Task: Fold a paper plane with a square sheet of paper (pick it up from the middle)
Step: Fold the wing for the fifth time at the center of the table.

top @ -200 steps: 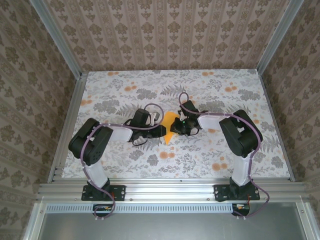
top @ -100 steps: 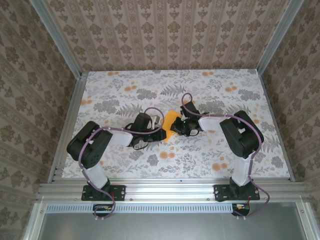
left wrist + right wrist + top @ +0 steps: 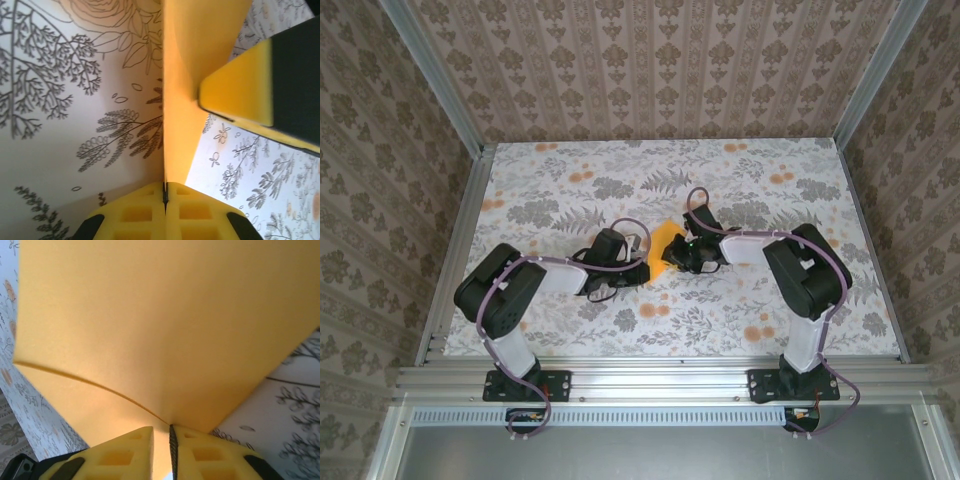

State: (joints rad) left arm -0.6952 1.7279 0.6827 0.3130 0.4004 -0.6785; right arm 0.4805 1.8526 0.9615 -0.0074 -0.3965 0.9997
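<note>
Thin orange-yellow paper sits over the middle of the table, between both grippers.
The sheet is smooth, matte and plain, bent into a soft fold with one curved edge; the table is printed with grey ferns and orange blooms. The left gripper, with yellow waffle-moulded pads, is pressed tight on the sheet's edge. The right gripper stands a sliver apart with the sheet between, against one pad; I cannot tell whether it pinches.

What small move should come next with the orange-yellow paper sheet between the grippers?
Probably close the right gripper too: the left gripper is pinched shut on the thin orange-yellow paper sheet, while the right's jaws stand slightly apart around it.
</note>
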